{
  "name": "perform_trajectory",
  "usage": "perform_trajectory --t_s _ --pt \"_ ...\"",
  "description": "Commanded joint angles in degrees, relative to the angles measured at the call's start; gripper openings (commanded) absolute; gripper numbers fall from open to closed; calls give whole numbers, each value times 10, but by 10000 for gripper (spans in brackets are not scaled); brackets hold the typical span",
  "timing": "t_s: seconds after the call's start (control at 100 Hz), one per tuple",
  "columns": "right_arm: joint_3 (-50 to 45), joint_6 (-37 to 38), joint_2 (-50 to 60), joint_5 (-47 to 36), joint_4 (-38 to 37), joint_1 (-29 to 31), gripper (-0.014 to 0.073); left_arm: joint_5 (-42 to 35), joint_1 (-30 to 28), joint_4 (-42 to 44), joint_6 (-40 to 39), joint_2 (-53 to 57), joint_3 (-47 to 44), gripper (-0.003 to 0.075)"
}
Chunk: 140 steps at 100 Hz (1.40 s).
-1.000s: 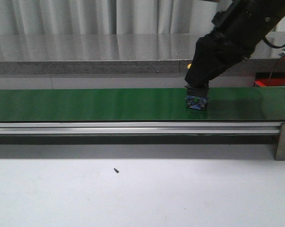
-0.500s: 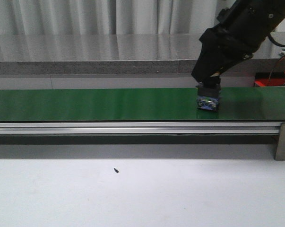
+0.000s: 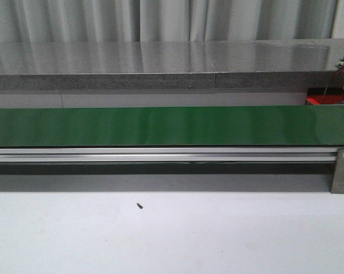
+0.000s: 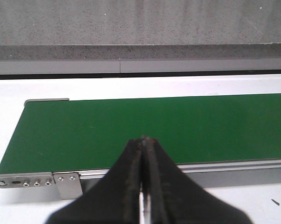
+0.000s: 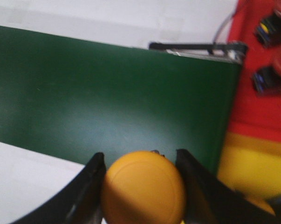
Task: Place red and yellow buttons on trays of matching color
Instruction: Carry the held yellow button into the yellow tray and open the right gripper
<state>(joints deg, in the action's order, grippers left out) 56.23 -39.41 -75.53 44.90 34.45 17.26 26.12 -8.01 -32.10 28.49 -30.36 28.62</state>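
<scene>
The long green conveyor belt [image 5: 107,93] lies under the right gripper [image 5: 141,186], with the flat bright red plastic tray [image 5: 257,107] and flat yellow plastic tray [image 5: 245,163] just beyond its end. That pincer grasps the round yellow-capped button [image 5: 142,193] between its 2 fingers. The left gripper [image 4: 144,144] hangs above the belt, clenched on nothing.

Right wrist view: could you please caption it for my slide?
Right tool holds a yellow button above the green belt, near red and yellow trays.

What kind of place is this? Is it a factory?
Probably a small test bench set up like a factory sorting line. A long green belt runs on a metal rail, and a red tray and a yellow tray sit at its end.
</scene>
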Motion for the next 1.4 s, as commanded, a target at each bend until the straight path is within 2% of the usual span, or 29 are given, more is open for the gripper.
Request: perform_trajectory --t_s 0.0,0.18,0.34,0.56,0.73,1.01,1.39 --pt "-42 2 53 -27 16 49 131 -37 4 -13 1 -2 14 -20" --pt "-139 6 97 -116 45 109 131 -37 4 -13 1 -2 14 -20" --pt "-179 6 98 -162 45 112 131 -37 4 -13 1 -2 14 -20" --pt "-198 6 98 -175 32 114 131 -37 4 -13 1 -2 14 -20" --pt "-233 6 98 -227 36 120 131 -37 4 -13 1 -2 14 -20" --pt "-260 6 90 -251 38 120 131 -37 4 -13 1 -2 14 -20" --pt "-258 6 43 -229 50 115 145 -37 4 -13 1 -2 14 -20"
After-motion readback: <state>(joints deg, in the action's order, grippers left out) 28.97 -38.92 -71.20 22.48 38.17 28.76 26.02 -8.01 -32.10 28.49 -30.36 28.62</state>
